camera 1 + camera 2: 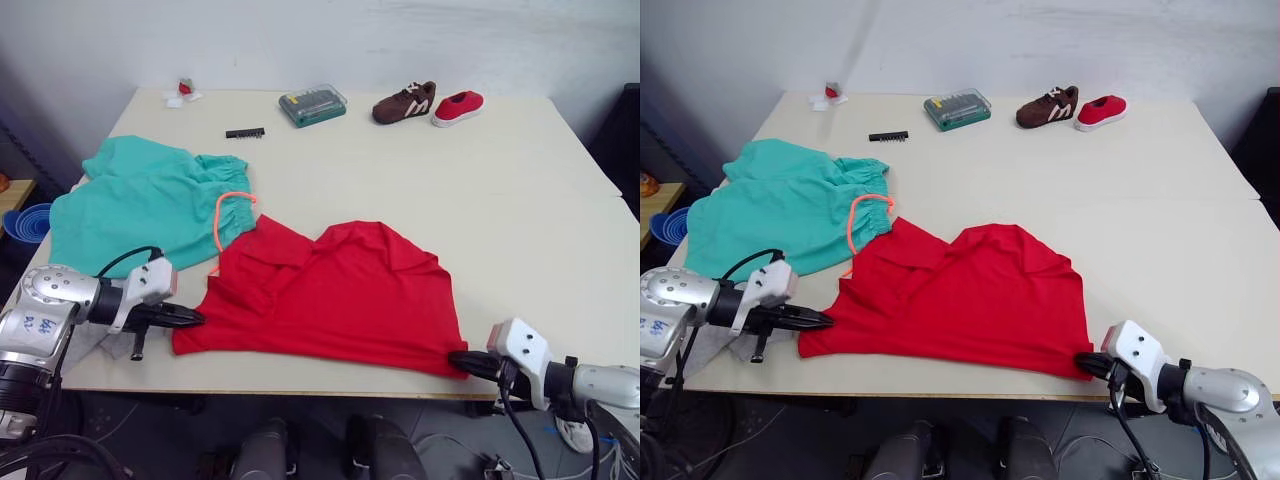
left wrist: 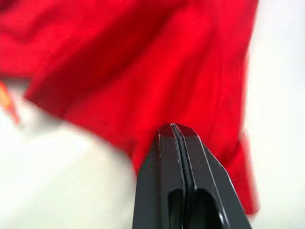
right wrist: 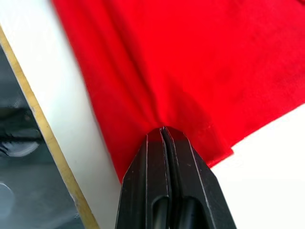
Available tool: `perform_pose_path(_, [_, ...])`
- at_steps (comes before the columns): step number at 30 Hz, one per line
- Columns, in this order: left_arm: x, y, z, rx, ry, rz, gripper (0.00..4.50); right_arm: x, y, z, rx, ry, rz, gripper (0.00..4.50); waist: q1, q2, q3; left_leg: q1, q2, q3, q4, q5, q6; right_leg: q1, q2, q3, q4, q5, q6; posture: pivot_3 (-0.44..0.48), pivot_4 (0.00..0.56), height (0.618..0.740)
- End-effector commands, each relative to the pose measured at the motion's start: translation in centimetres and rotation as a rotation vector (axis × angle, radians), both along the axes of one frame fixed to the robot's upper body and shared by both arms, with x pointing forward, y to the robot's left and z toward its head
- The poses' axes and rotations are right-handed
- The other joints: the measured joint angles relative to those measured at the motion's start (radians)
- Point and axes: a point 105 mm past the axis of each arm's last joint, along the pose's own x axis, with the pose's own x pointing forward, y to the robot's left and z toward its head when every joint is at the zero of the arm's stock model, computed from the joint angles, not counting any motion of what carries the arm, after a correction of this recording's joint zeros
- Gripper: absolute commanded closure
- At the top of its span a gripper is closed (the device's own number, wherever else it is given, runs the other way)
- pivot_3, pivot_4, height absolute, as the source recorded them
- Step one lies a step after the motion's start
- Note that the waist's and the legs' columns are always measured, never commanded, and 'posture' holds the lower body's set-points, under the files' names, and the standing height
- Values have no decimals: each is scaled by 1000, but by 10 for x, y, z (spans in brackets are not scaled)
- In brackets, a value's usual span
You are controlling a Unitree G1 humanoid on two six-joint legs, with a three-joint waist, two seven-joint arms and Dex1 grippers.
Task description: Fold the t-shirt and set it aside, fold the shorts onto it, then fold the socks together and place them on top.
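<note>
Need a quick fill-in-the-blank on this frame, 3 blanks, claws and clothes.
1. Both claws are shut on the near edge of the ___, the left claw at one corner and the right claw at the other.
2. The shorts have a neon ___ drawstring.
3. Beside the red shoe stands a ___ shoe.

Missing: t-shirt; orange; brown

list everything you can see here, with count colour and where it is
t-shirt: 1, bright red, near edge of the table
shorts: 1, teal-green, orange drawstring, left of the t-shirt
socks: light grey, count unclear, near left corner by the left gripper
table: 1, cream
tool case: 1, green, far side
brown shoe: 1, far side
red shoe: 1, right of the brown shoe
black strip: 1, far side
left gripper: shut on the t-shirt's near left corner
right gripper: shut on its near right corner
</note>
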Motion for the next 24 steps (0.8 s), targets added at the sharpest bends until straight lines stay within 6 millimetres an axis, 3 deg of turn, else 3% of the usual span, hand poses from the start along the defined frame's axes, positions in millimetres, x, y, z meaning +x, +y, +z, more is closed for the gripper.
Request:
perform_pose_path(1, [-9, -28, 25, -81, -6, -86, 4500, 1, 39, 35, 122, -69, 99, 4470, -7, 1, 1, 0, 0, 0, 0, 0, 0, 0, 0, 0, 0, 0, 0, 0, 150, 740])
perform_pose_path(3, [-5, -33, 18, -57, -26, -75, 4500, 3, 51, 36, 123, -66, 130, 4470, -16, 1, 1, 2, 0, 0, -2, 0, -1, 1, 0, 0, 0, -1, -1, 0, 150, 740])
perform_pose_path(6, [4, -33, -2, 1, -48, -48, 4500, 10, 61, 18, 66, -47, 145, 4470, -19, 2, 1, 2, 0, 0, -4, 0, 0, 1, 0, -1, 0, -2, -1, 0, 150, 740])
perform_pose_path(10, [14, -26, -20, 91, -84, -34, 4500, 14, 60, -1, -6, -25, 140, 4470, -19, 1, 1, 0, -1, 1, -4, 4, -1, -2, 0, -2, 0, -2, -1, 0, 150, 740])
perform_pose_path(13, [34, -19, -28, 129, -161, 17, 4500, 15, 51, -18, -74, -7, 114, 4470, -16, 1, 1, 0, -1, 1, -3, 2, -2, -1, 0, -2, -1, -1, -1, 0, 150, 740])
perform_pose_path(15, [53, -15, -25, 118, -214, 94, 4500, 14, 39, -26, -101, 14, 67, 4470, -8, 1, 1, 0, -1, 1, -3, 2, -2, -1, 0, -3, -1, -1, 0, 0, 150, 740])
perform_pose_path(18, [61, -5, -18, 102, -243, 134, 4500, 11, 22, -29, -110, 30, 13, 4470, -4, 0, 0, 1, -1, 0, -3, -1, 2, 1, 0, -3, 0, -1, 1, 0, 150, 740])
perform_pose_path(21, [56, 10, -5, 74, -236, 169, 4500, 7, 1, -24, -86, 42, -64, 4470, -2, 0, 0, 1, -1, 0, -3, -1, 3, 1, 0, -3, 0, -1, 1, 0, 150, 740])
perform_pose_path(24, [40, 14, 5, 44, -209, 145, 4500, 3, -4, -11, -32, 18, -79, 4470, -4, 0, 0, 1, -1, 0, -3, -1, 2, 1, 0, -3, -1, -1, 1, 0, 150, 740])
